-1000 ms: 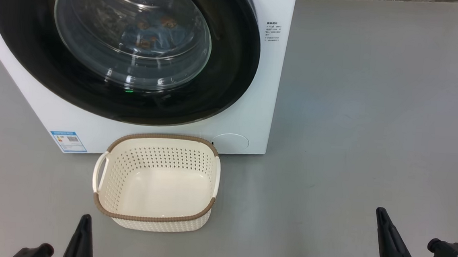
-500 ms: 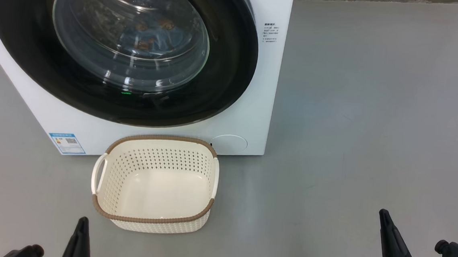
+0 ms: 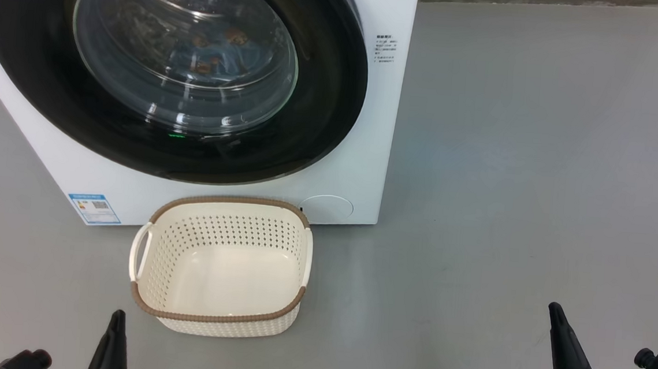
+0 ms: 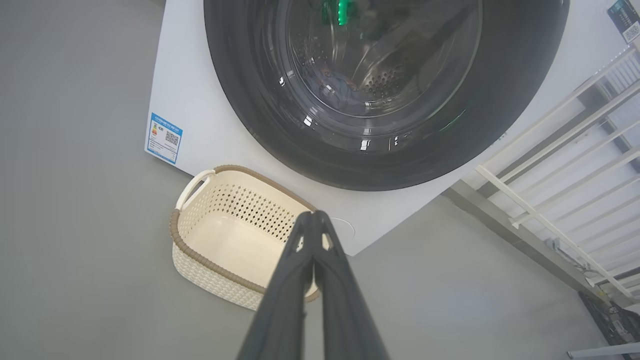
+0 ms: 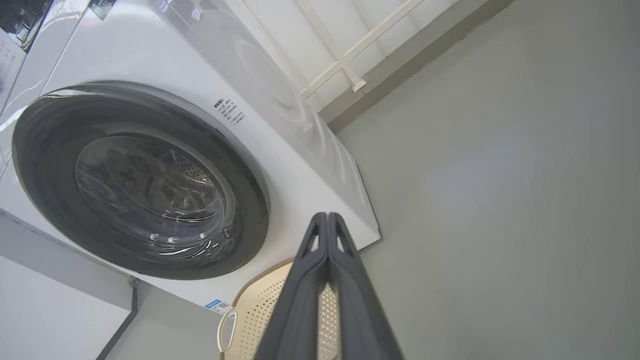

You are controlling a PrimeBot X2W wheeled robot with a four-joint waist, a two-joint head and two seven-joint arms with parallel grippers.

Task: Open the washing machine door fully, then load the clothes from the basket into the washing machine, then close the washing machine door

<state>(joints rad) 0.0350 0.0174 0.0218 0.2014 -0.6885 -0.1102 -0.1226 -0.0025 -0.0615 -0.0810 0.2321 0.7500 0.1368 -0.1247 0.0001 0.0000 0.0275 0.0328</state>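
We are logging the washing machine door [image 3: 323, 97] shut over the clothes [image 3: 217, 49], the basket [image 3: 218, 318] empty. Our left hand [image 3: 117, 317] and right hand [image 3: 557, 313] are hanging pinched closed, empty: loading seems done.

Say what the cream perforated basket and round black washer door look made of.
Cream perforated basket: likely moulded plastic, satin, with uniform holes; brown woven-look rim probably moulded. Round black washing machine door: glossy plastic or glass ring showing sharp reflections, around a clear, seemingly glass window.
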